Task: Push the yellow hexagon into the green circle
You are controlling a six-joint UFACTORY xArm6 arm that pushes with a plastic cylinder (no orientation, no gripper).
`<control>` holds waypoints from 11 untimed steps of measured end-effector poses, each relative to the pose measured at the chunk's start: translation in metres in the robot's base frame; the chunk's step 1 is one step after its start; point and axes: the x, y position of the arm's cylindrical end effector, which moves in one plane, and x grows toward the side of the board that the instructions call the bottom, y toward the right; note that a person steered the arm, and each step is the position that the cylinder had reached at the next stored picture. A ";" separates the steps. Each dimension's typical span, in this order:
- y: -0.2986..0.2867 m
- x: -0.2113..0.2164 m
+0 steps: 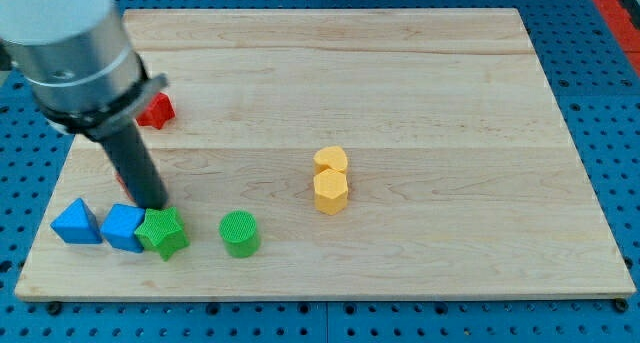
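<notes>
The yellow hexagon (331, 192) lies a little below the board's middle, touching a yellow heart-shaped block (330, 162) just above it. The green circle (239, 233) lies near the board's bottom edge, down and to the left of the hexagon, apart from it. My tip (155, 205) rests at the view's lower left, just above the green star (164, 232) and well left of both task blocks.
A blue triangle (76, 223) and a blue block (123, 227) lie left of the green star. A red block (157, 111) lies at the upper left, partly behind the arm. The wooden board (450, 103) sits on a blue pegboard.
</notes>
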 end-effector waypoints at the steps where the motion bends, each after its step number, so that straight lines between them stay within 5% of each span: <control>1: -0.022 -0.037; 3: 0.006 -0.056; 4: 0.129 -0.097; 5: 0.229 -0.086; 6: 0.234 -0.014; 7: 0.192 0.004; 9: 0.123 -0.016; 10: 0.139 0.017; 11: 0.196 0.002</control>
